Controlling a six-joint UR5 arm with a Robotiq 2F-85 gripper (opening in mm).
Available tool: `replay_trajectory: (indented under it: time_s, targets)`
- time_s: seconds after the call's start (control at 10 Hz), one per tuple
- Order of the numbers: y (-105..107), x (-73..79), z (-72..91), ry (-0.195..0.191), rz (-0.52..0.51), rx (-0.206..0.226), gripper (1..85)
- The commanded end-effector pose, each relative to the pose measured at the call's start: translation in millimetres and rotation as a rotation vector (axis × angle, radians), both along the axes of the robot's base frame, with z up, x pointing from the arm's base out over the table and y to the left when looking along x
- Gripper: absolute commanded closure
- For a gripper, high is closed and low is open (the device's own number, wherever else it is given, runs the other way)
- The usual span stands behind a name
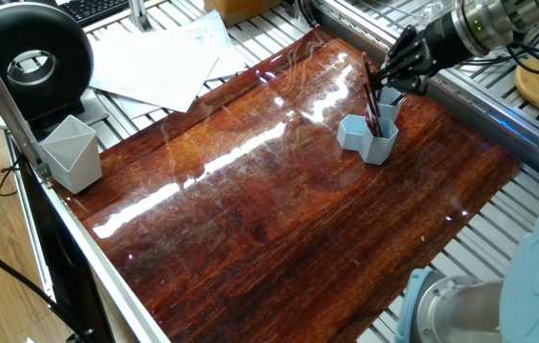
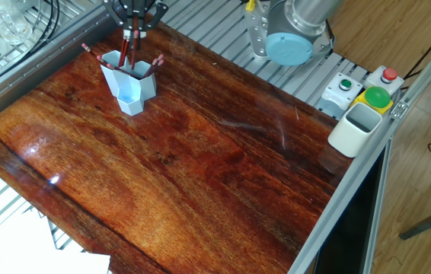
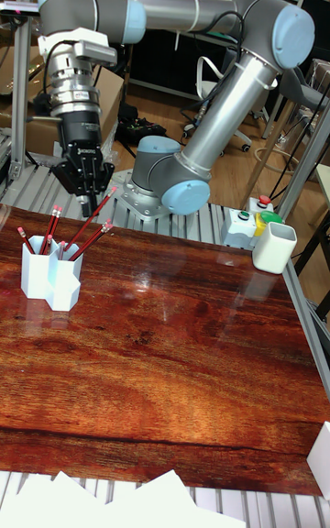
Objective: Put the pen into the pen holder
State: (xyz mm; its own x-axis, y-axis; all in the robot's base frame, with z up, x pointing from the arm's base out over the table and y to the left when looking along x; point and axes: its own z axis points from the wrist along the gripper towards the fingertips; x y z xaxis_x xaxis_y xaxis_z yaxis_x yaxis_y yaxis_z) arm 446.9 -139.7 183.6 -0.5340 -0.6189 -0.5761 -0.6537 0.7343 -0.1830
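The word ROBOTIQ could be read on the gripper in the tall fixed view. The sheets of paper [image 1: 160, 57] at 11 o'clock on the table had print on them, but it was too small to read.

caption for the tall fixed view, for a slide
UR5 gripper poised above light blue pen holder filled with red pencils.

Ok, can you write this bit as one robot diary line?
claw: closed, above pen holder | pens: leaning inside it

Pens [image 3: 87, 227] in pen holder [image 3: 50, 278], hand [image 3: 84, 181] directly above; holder on table [image 3: 174, 363].
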Motion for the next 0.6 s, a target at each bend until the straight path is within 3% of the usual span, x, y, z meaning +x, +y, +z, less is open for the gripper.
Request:
replay_trajectory:
  time_s: [0.0, 0.3, 0.5]
  targets:
    - [-15.7, -0.8, -3.0, 0.035, -0.107, -0.001, 84.7]
    - [1.1, -1.2, 2.1, 0.039, -0.100, 0.076, 84.7]
    - [3.2, 0.9, 4.2, 0.032, -0.107, 0.092, 84.7]
